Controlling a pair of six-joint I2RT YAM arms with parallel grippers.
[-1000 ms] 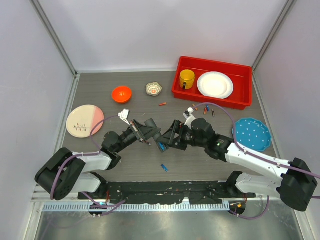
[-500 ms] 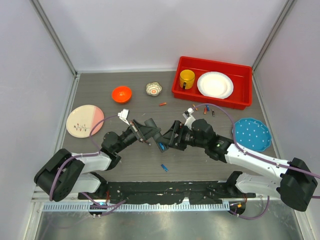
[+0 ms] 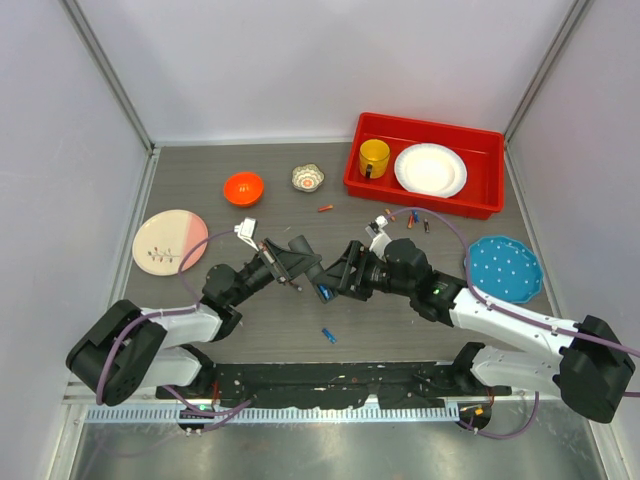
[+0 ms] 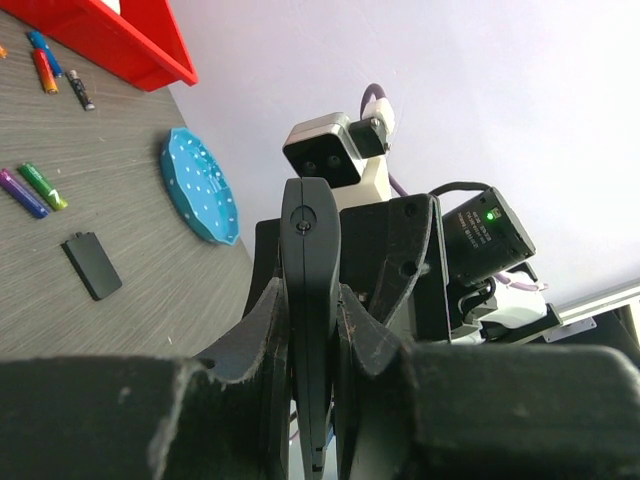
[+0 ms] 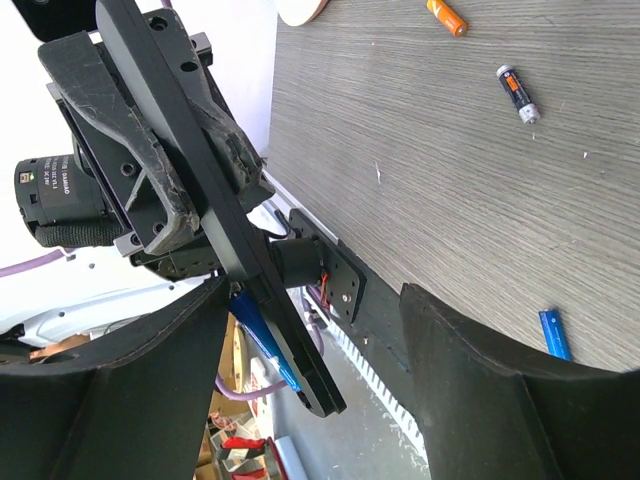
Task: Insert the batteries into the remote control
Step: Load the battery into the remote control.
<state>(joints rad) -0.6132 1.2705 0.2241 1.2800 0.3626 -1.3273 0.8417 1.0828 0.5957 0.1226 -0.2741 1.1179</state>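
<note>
My left gripper (image 3: 300,266) is shut on the slim black remote control (image 4: 310,300) and holds it edge-up above the table. In the right wrist view the remote (image 5: 215,215) runs diagonally, with a blue battery (image 5: 262,336) lying in its recess near the lower end. That battery also shows in the top view (image 3: 322,293). My right gripper (image 5: 315,292) is partly open with its fingers on either side of the remote's lower end, and it shows in the top view (image 3: 345,272) facing the left gripper. A loose blue battery (image 3: 328,335) lies on the table below them.
Loose batteries lie near the red bin (image 3: 360,185): an orange-red one (image 3: 325,208) and several more (image 3: 410,218). A black battery cover (image 4: 92,265) lies flat by purple (image 4: 20,192) and green (image 4: 42,185) batteries. A blue plate (image 3: 503,268), pink plate (image 3: 168,242), orange bowl (image 3: 243,187) and small dish (image 3: 308,178) stand around.
</note>
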